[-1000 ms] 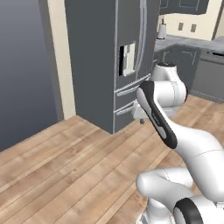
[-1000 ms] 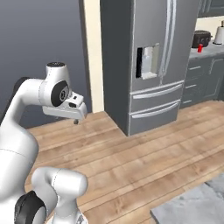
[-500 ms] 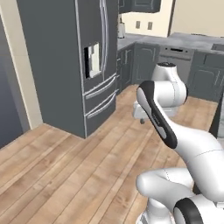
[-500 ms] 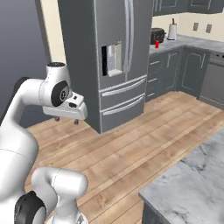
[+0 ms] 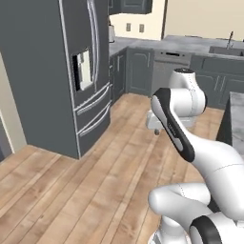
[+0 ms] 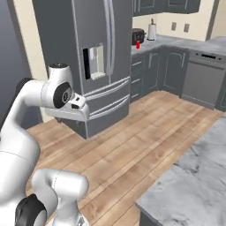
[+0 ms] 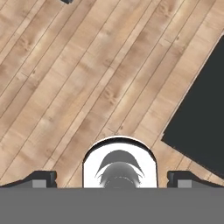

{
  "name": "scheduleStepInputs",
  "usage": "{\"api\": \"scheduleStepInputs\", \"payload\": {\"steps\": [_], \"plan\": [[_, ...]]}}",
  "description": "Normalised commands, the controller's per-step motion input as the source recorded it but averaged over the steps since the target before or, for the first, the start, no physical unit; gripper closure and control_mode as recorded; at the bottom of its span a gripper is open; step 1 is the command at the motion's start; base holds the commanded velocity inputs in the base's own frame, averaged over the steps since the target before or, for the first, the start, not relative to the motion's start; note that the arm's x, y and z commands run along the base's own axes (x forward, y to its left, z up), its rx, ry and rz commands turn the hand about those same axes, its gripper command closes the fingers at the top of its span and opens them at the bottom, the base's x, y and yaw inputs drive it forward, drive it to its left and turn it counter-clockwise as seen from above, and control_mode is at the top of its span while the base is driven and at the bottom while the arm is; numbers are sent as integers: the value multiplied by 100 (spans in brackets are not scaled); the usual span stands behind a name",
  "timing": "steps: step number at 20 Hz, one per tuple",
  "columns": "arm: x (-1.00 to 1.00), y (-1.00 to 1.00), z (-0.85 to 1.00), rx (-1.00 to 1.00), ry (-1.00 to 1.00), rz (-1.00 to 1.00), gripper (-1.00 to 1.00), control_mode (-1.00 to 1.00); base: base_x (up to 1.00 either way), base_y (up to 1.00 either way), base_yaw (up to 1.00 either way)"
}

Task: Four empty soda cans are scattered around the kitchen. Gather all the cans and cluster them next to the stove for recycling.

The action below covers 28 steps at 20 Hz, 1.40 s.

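One red soda can (image 6: pixel 138 44) stands upright on the far grey counter, beside a dark appliance and past the fridge. The stove is out of view. My gripper (image 5: pixel 156 131) hangs in mid-air over the wooden floor, pointing down, far from the can. In the hand view the gripper (image 7: pixel 112 177) is open, and its two dark fingertips (image 7: pixel 42 177) stand wide apart with nothing between them; planks lie below.
A tall grey fridge (image 5: pixel 62 71) stands to the left. Grey cabinets and a dishwasher (image 6: pixel 201 81) line the far wall. A marble island top (image 6: pixel 194 176) juts in at the lower right, and its dark base (image 7: pixel 199 118) shows in the hand view.
The whole picture has shifted: the base has moved, so the fridge slides left and the far counters and island come into view. The arm keeps its pose and the gripper stays open.
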Motion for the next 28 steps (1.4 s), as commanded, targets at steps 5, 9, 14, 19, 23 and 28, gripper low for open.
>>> {"api": "scheduleStepInputs", "payload": {"steps": [5, 9, 14, 19, 23, 28], "plan": [[0, 0, 0, 0, 0, 0, -100, 100, 71, 38, -26], [0, 0, 0, 0, 0, 0, -100, 100, 66, 43, -28], [0, 0, 0, 0, 0, 0, -100, 100, 65, 43, -29], [0, 0, 0, 0, 0, 0, -100, 100, 62, 41, -28], [0, 0, 0, 0, 0, 0, -100, 100, 67, 33, -26], [0, 0, 0, 0, 0, 0, -100, 100, 70, 26, -25]]}}
